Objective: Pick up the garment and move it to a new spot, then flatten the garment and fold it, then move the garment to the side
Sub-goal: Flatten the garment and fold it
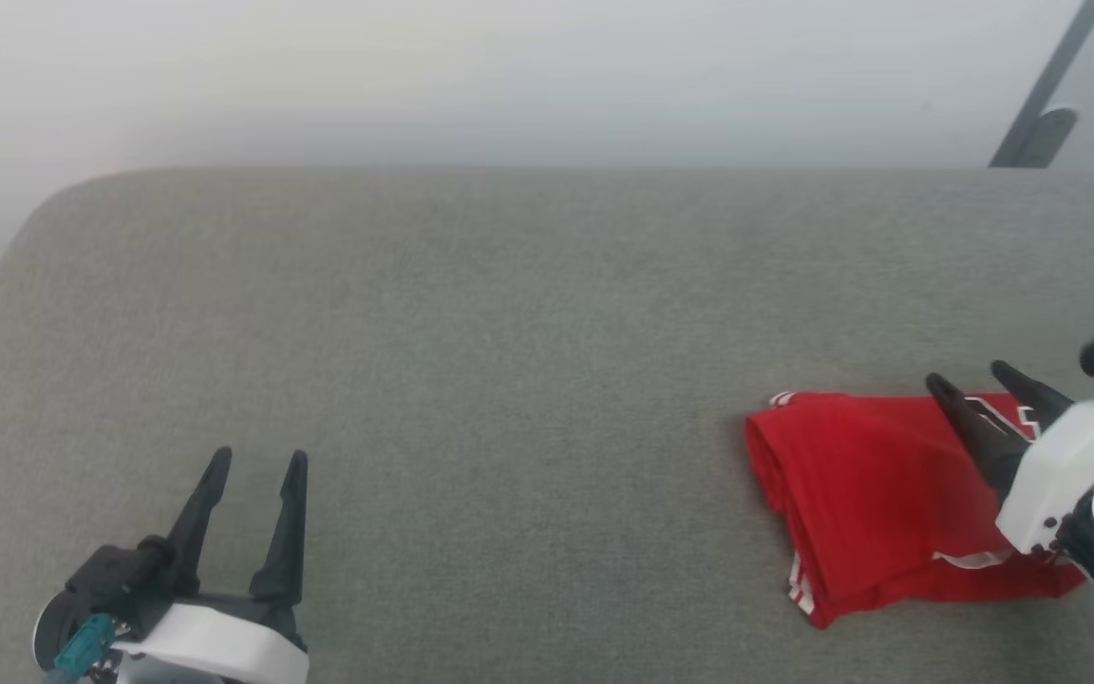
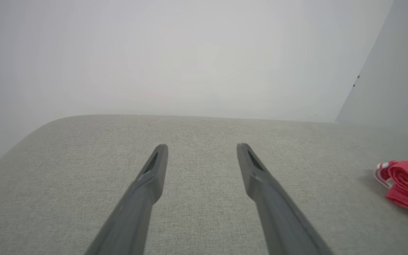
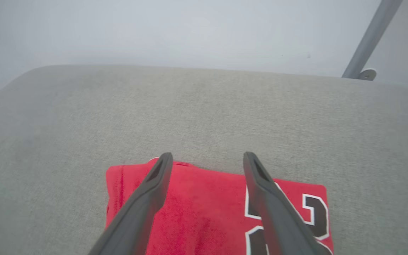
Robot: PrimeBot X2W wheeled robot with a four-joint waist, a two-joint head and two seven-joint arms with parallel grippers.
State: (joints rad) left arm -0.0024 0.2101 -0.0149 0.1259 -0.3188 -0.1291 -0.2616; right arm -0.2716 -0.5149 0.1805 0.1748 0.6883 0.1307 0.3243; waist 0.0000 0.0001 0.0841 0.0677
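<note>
Head view, lower left: left gripper [image 1: 260,456], two dark fingers pointing up the frame, jaws spread wide with nothing between them. In its wrist view we see bare cloth in the gap between the fingers. It touches no object.

Centre of the frame: the grey fabric surface [image 1: 509,323] runs across the whole picture, with a rounded corner at the upper left.

Right of centre, lower half: the garment [image 1: 851,494], a red shirt, lies folded into a compact, roughly rectangular packet flat on the surface. The rolled fold edge faces the left of the frame. We note red-and-white striped trim [image 1: 801,591] at the packet's lower left corner, and a white edge at its upper left corner. In the left wrist view the packet sits at the right edge of the frame, well apart from the left fingers.

Far right: right gripper [image 1: 968,373], fingers angled toward the upper left, jaws spread wide over the packet's right part. Nothing is clamped between them. The fingers do not touch the cloth.

Marking: in the right wrist view, lower right, a black figure with white outline [image 3: 313,216] is printed on the red cloth. The finger covers part of it and we cannot read it with certainty.

Upper right corner: a grey pole [image 1: 1046,85] slants behind the surface.
</note>
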